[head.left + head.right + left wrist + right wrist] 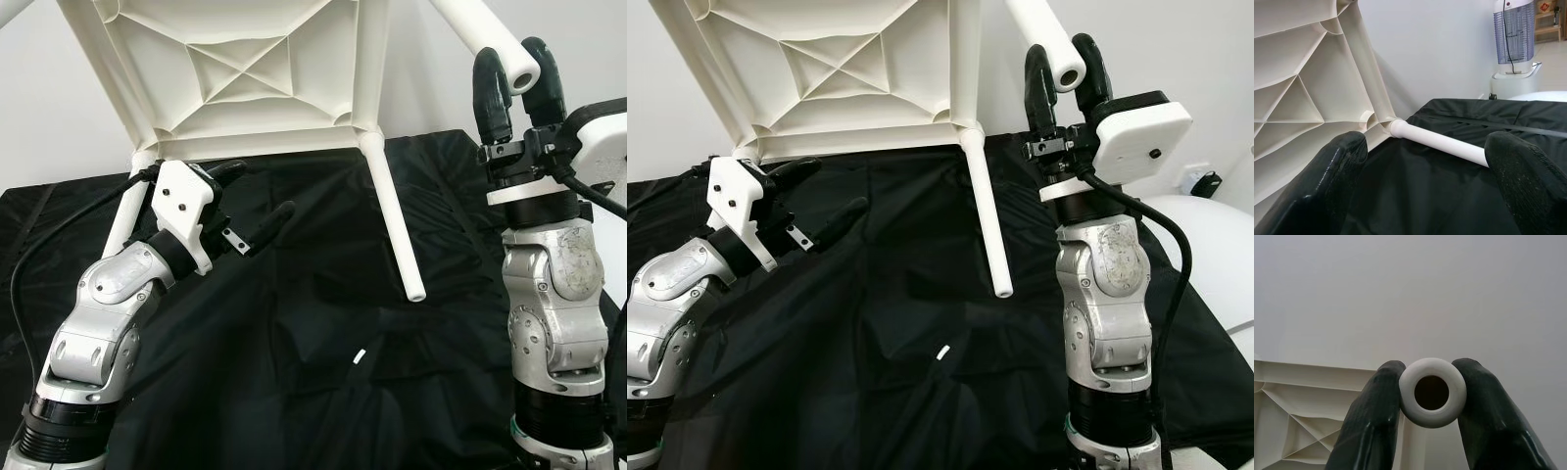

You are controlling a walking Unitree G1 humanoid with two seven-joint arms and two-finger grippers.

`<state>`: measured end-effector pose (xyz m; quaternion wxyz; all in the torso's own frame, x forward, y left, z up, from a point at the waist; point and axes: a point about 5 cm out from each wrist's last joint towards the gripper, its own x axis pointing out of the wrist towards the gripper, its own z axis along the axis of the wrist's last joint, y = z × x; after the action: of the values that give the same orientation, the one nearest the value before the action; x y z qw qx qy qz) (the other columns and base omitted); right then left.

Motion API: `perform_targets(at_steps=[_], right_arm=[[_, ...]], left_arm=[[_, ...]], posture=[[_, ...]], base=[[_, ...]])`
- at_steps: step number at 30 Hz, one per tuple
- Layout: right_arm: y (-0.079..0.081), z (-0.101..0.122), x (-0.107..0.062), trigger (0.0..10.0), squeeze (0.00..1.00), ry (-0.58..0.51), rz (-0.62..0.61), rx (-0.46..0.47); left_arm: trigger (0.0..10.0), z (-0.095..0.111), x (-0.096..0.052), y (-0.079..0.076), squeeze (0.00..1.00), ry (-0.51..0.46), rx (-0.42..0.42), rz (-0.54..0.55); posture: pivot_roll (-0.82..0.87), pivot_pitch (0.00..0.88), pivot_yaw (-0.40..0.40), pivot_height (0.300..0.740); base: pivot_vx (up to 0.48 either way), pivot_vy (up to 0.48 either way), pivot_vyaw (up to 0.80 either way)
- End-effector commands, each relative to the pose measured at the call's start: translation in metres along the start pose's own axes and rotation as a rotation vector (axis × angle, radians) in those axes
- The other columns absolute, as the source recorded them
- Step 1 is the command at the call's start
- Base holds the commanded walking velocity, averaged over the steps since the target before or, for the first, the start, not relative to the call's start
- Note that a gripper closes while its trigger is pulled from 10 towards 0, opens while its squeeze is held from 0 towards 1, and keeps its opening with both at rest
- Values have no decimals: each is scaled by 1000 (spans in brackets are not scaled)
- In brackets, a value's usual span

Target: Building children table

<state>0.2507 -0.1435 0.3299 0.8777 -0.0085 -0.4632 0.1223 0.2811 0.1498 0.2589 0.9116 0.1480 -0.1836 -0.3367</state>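
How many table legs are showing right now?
4: one hanging free in the middle, one behind the left hand, one gripped by the right hand, and the tip of another at the top left corner.

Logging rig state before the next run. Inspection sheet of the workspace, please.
Surface: black cloth, wrinkled.
Job's things: white table top tilted, ribbed underside facing the camera; fitted legs point down toward the cloth.
Clutter: small white scrap on the cloth.
Grippers: right gripper raised, shut on a leg tube end; left gripper open below the top's edge.
Cables: black cables at both wrists.
Surroundings: white wall; purple-lit appliance.
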Motion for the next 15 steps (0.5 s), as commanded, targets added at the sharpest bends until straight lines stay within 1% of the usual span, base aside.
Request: perform_targets(at_steps=[1, 5, 15], right_arm=[[19, 0, -3, 0, 0, 14, 98, 91], [26, 4, -4, 0, 0, 17, 135, 104], [30, 6, -11, 0, 0, 39, 154, 116]], left_arm=[[10000, -1, 2, 0, 0, 5, 14, -10], [10000, -2, 2, 0, 0, 10, 16, -9], [10000, -2, 2, 1, 0, 10, 17, -6]], posture=[[-110, 131, 122, 740], [-110, 132, 121, 740], [-111, 132, 124, 740]], base=[[0, 0, 0], [0, 0, 0], [0, 0, 0]])
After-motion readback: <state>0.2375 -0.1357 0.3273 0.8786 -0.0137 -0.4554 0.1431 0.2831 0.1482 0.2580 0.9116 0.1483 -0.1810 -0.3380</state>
